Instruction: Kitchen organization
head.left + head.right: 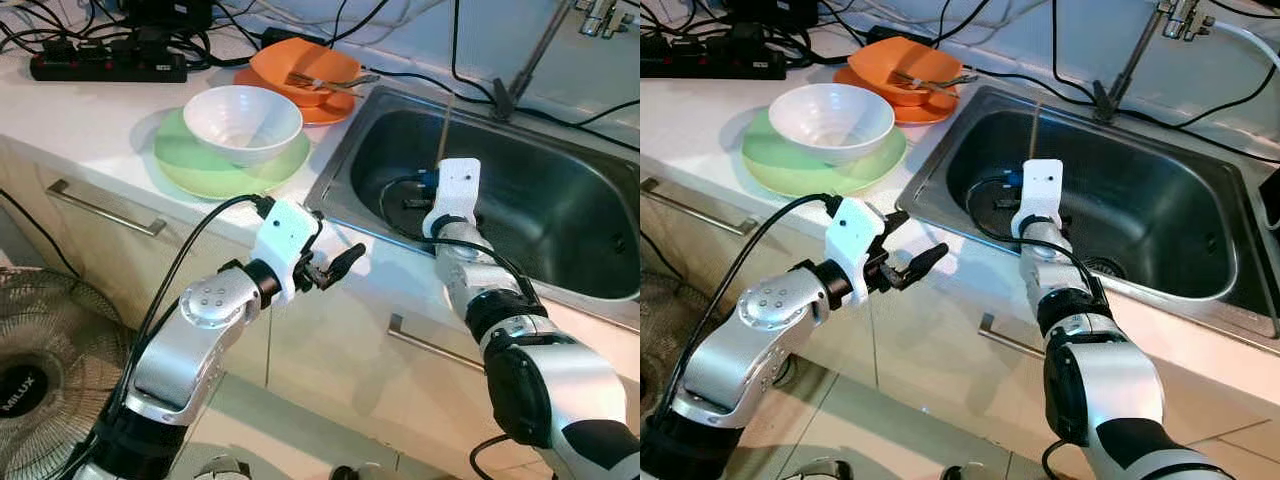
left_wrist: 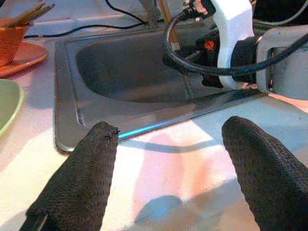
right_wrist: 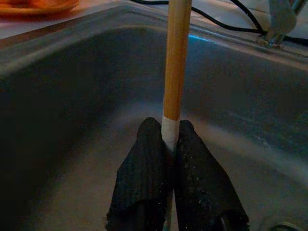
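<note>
A wooden chopstick [image 3: 176,57] with a white lower end stands upright over the steel sink [image 1: 560,215]. My right gripper [image 3: 166,129] is shut on its white end, at about the height of the sink's rim. The thin stick [image 1: 443,130] rises above the right wrist. My left gripper [image 1: 336,264] hovers open over the counter's front edge, left of the sink, with nothing between its fingers [image 2: 91,168]. On the counter an orange bowl [image 1: 300,62] holding utensils [image 1: 330,80] sits on an orange plate [image 1: 325,112]. Nearer me, a white bowl [image 1: 242,120] rests on a green plate [image 1: 195,165].
A black power strip [image 1: 105,66] and cables lie at the counter's back left. The faucet [image 1: 598,14] stands behind the sink. Drawer handles [image 1: 100,206] line the cabinet front. A fan [image 1: 30,370] stands on the floor at the left.
</note>
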Controlling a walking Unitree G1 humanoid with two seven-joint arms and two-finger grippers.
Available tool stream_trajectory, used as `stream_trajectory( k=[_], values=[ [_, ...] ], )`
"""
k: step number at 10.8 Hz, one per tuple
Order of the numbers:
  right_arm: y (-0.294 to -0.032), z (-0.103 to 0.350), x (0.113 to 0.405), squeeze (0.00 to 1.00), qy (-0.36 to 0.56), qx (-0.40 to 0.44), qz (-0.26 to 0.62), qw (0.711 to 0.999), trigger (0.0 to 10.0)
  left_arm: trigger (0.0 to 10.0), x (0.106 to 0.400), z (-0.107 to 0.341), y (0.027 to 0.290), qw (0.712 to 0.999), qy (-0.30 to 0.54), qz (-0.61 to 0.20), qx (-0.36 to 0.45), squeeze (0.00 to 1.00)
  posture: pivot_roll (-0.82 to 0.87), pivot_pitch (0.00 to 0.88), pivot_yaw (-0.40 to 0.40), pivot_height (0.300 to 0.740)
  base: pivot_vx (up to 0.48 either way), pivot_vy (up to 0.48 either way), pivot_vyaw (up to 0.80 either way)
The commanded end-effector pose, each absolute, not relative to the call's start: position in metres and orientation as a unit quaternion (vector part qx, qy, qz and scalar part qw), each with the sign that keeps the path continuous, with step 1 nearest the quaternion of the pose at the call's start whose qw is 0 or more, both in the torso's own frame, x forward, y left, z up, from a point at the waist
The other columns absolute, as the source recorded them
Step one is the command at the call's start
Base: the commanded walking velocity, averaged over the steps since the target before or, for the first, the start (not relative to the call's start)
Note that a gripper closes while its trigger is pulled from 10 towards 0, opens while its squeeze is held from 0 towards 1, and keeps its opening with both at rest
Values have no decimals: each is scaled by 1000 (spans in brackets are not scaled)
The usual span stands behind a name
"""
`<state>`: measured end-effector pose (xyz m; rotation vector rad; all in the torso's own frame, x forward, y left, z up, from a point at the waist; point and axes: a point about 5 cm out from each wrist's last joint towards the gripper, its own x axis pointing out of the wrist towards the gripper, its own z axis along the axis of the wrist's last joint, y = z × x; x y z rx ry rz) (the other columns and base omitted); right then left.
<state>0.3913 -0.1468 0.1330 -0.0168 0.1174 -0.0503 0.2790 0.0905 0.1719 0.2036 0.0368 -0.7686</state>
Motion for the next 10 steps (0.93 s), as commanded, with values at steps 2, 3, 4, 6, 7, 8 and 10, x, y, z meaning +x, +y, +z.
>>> stream_trajectory(
  k=[2, 3, 4, 6, 7, 8, 10],
  values=[
    [-147, 120, 387, 0, 86, 7, -39, 996, 10000, 10000, 276, 176, 90, 916, 15, -384, 111, 0, 57, 63, -83, 740, 0, 0, 0],
    [-145, 119, 386, 0, 88, 15, -42, 995, 10000, 10000, 276, 178, 92, 917, 13, -382, 116, 0, 73, 58, -64, 740, 0, 0, 0],
    [-141, 117, 385, 0, 91, 22, -43, 995, 10000, 10000, 277, 181, 95, 920, 7, -370, 125, 0, 90, 55, -43, 740, 0, 0, 0],
    [-137, 116, 385, 0, 92, 34, -47, 994, 10000, 10000, 278, 184, 97, 920, 7, -370, 128, 0, 99, 53, -27, 740, 0, 0, 0],
    [-136, 117, 385, 0, 92, 38, -46, 994, 10000, 10000, 279, 184, 96, 919, 8, -372, 131, 0, 100, 53, -23, 740, 0, 0, 0],
    [-135, 117, 386, 0, 91, 41, -45, 994, 10000, 10000, 279, 184, 96, 919, 8, -373, 132, 0, 99, 54, -24, 740, 0, 0, 0],
    [-135, 118, 386, 1000, 91, 41, -44, 994, 10000, 10000, 279, 183, 94, 919, 9, -373, 130, 0, 92, 65, -34, 740, 0, 0, 0]
  ],
)
